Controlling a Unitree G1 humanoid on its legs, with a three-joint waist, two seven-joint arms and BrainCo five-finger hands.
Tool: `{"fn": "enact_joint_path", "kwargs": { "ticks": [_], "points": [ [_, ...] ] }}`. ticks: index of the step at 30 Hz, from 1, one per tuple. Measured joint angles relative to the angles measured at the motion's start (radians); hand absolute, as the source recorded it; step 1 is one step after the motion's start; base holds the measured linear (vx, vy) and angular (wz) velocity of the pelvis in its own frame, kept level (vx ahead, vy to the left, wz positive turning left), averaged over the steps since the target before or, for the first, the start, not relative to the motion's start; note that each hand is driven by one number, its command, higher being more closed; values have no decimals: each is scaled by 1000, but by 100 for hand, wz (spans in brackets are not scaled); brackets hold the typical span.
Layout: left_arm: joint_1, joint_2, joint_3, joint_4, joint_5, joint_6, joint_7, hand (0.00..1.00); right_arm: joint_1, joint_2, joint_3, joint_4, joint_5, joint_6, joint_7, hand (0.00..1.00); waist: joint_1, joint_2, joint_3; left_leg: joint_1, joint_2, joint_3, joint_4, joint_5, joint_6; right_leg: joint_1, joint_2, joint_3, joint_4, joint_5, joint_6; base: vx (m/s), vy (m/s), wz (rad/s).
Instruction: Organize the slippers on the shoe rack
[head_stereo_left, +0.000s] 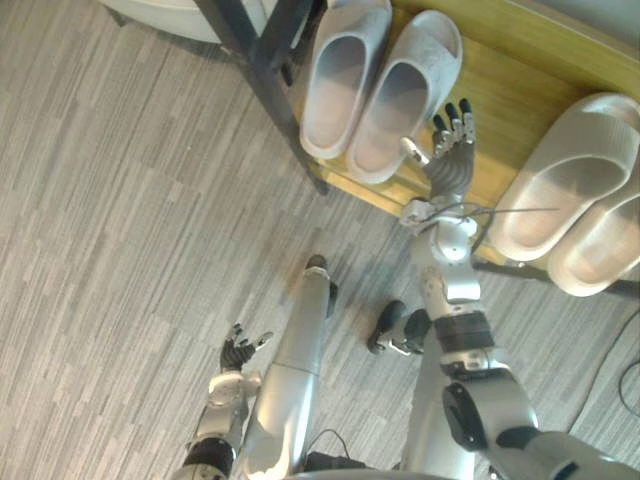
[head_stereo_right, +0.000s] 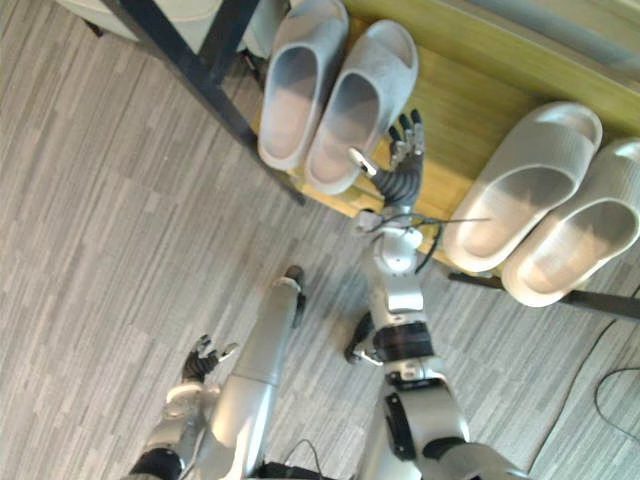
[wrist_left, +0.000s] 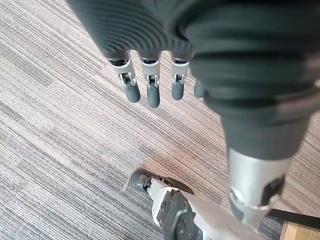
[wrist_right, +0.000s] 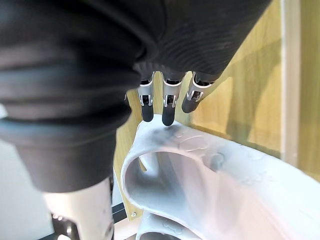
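Near grey slipper (head_stereo_left: 405, 95) lies just off the thumb side of the right hand (head_stereo_left: 450, 168), on the shoe rack shelf (head_stereo_left: 505, 105). The thumb tip is at the slipper's heel edge, contact not clear. Right hand state: palm down over the shelf, fingers (head_stereo_left: 455, 120) straight and slightly fanned, gripping nothing. Its wrist view puts the fingertips (wrist_right: 167, 116) right at the rim of a pale slipper, touching or just above, can't tell. Second grey slipper (head_stereo_left: 345, 75) sits flush against the near one, one step further out on the thumb side. Both have toes pointing roughly the way the fingers point. Past that pair, further out on the same side, a dark frame post (head_stereo_left: 262, 70) of the rack runs down to the floor (head_stereo_left: 120, 200). On the hand's opposite side, with bare shelf between, sits the near cream slipper (head_stereo_left: 565, 175). The outer cream slipper (head_stereo_left: 605, 245) lies close against it on the side away from the hand. Both are on the same shelf, heels at its front edge. Left hand (head_stereo_left: 238, 352) hangs well back from the right hand, low over the grey plank floor, fingers (wrist_left: 152, 92) loosely straight, nothing in it.
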Motion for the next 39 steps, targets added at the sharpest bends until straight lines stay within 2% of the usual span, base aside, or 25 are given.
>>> {"fn": "enact_joint_path", "kwargs": {
  "ticks": [9, 14, 17, 19, 21, 24, 27, 29, 32, 37, 39],
  "points": [
    [0, -6, 1, 2, 0, -15, -3, 0, -30, -58, -1, 36, 21, -5, 6, 0, 0, 0, 11, -6, -11, -11, 0, 0, 0, -1, -8, -9, 5, -5, 8, -6, 17, 4],
    [-1, -6, 6, 7, -1, -14, -1, 0, -23, -63, 5, 35, -25, 20, -3, 0, -2, -2, 12, 8, -4, -11, 1, 1, -2, 15, 0, -9, -1, -4, 7, 0, 10, -2],
    [0, -5, 21, 21, -1, -7, -2, 0, 48, -59, 33, 29, -70, 48, -5, 0, -11, -4, 15, 62, 5, -11, -10, -1, 1, 77, 7, -16, -29, -4, 9, 4, 11, -2],
    [9, -4, 32, 22, -1, 4, -2, 0, 171, -34, 42, -35, -79, 74, -3, 0, -18, -8, 17, 144, 12, 1, -61, 2, 5, 155, 15, -11, -83, 7, 28, 33, 37, -4],
    [18, 1, 41, 22, -1, 5, -1, 0, 226, -14, 43, -67, -91, 76, 3, 0, -26, -12, 19, 181, 18, 8, -87, 5, 9, 188, 21, -9, -113, 15, 36, 31, 41, -13],
    [51, 21, 39, 17, -1, 6, -5, 0, 371, 13, 78, -145, -118, 82, 19, 0, -47, -23, 19, 294, 34, 36, -178, 16, 27, 290, 28, -5, -211, 55, 28, 55, 72, -18],
    [96, 41, 37, 12, -1, 6, -19, 0, 494, 14, 107, -214, -144, 81, 60, 0, -73, -43, 6, 413, 44, 71, -273, 31, 45, 399, 34, 9, -309, 89, 31, 80, 75, -14],
    [146, 64, 27, 14, 1, 7, -28, 0, 611, 14, 145, -273, -162, 78, 119, 0, -90, -71, -43, 503, 55, 104, -352, 42, 52, 481, 41, 18, -397, 117, 43, 123, 78, -16],
    [190, 88, -2, 14, 2, 8, -52, 0, 760, 15, 153, -326, -196, 65, 168, 0, -101, -88, -109, 602, 59, 128, -430, 52, 60, 583, 49, 22, -503, 147, 58, 215, 110, -13],
    [211, 113, -46, 17, 21, 7, -72, 0, 891, 17, 157, -316, -234, 61, 223, 0, -126, -100, -183, 731, 53, 171, -559, 74, 79, 702, 51, 40, -649, 196, 79, 140, 84, -17],
    [214, 121, -69, 42, 41, 5, -87, 0, 949, 16, 147, -233, -258, 60, 244, 0, -147, -97, -239, 802, 43, 191, -665, 109, 85, 762, 51, 49, -755, 238, 91, 131, 66, -14]
  ]
}}
